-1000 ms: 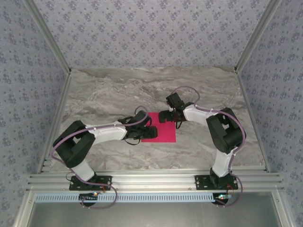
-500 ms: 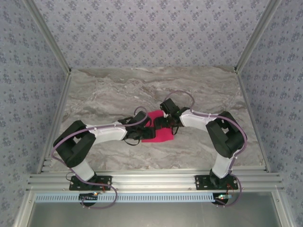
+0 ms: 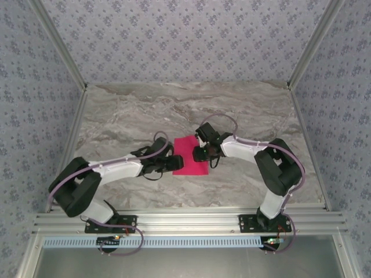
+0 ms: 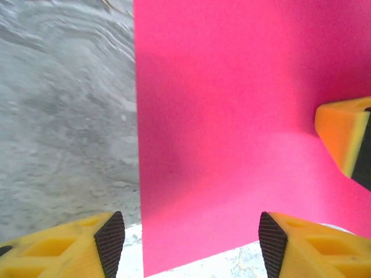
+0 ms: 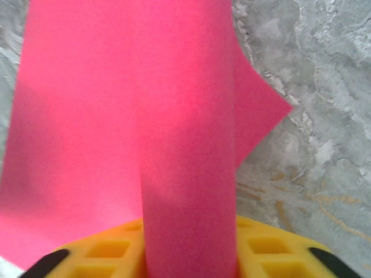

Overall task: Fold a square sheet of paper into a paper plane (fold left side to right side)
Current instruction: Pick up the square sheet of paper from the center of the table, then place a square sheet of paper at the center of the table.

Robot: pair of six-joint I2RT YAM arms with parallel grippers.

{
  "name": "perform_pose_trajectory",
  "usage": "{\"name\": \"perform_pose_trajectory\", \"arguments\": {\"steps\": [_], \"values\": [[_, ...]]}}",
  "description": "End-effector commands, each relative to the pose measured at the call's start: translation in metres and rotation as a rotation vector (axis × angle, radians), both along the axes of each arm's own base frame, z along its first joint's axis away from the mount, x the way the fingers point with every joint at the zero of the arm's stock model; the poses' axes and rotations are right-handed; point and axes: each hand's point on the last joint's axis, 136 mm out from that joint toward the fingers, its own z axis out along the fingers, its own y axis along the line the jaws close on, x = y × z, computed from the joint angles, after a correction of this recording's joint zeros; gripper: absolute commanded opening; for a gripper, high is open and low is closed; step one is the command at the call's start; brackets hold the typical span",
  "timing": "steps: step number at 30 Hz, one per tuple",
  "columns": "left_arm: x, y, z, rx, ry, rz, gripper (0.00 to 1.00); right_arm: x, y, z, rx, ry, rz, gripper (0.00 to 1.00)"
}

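Grey marbled tabletop [image 3: 133, 110]; blue-grey floral wallpaper [image 3: 185, 40] on walls; aluminium rails [image 3: 191, 221] along near edge.

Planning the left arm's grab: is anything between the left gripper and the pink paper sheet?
Nothing visible does. The open left gripper sits right at the edge of the square sheet of paper, with bare marble table beside it. The right gripper pinches the sheet's opposite side, clear of that approach.

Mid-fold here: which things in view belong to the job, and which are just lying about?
Part of the job: square sheet of paper; right gripper, pinching its raised edge; left gripper, open at the sheet's left edge.
Just surroundings: marble table; aluminium frame rail; patterned walls.
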Motion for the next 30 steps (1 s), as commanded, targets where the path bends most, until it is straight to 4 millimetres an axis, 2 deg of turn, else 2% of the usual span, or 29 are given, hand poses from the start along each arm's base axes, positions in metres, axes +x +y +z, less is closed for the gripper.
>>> {"name": "perform_pose_trajectory", "arguments": {"steps": [1, 5, 8, 13, 17, 20, 23, 27, 30], "values": [[0.007, 0.003, 0.030, -0.114, -0.072, 0.001, 0.66, -0.006, 0.009, 0.024, 0.139, 0.004, 0.017, 0.27], [0.010, 0.018, 0.050, -0.200, -0.130, 0.016, 0.68, -0.007, 0.014, 0.051, 0.312, -0.008, 0.022, 0.22], [0.011, 0.026, 0.072, -0.292, -0.189, 0.013, 0.70, -0.009, 0.016, 0.080, 0.444, -0.038, 0.055, 0.22], [0.004, 0.026, 0.131, -0.457, -0.350, -0.071, 0.78, -0.026, 0.015, 0.137, 0.643, -0.071, 0.163, 0.21], [-0.013, 0.023, 0.183, -0.560, -0.492, -0.174, 0.87, -0.047, 0.013, 0.187, 0.752, -0.113, 0.255, 0.22], [-0.024, 0.023, 0.211, -0.612, -0.567, -0.223, 0.91, -0.064, 0.013, 0.221, 0.816, -0.146, 0.314, 0.22], [-0.031, 0.022, 0.229, -0.643, -0.607, -0.257, 0.95, -0.080, 0.013, 0.254, 0.871, -0.188, 0.367, 0.22], [-0.035, 0.018, 0.242, -0.679, -0.629, -0.293, 0.96, -0.104, 0.016, 0.293, 0.927, -0.248, 0.454, 0.22], [-0.041, 0.014, 0.255, -0.727, -0.658, -0.334, 0.98, -0.110, 0.017, 0.307, 0.939, -0.271, 0.470, 0.22]]}}
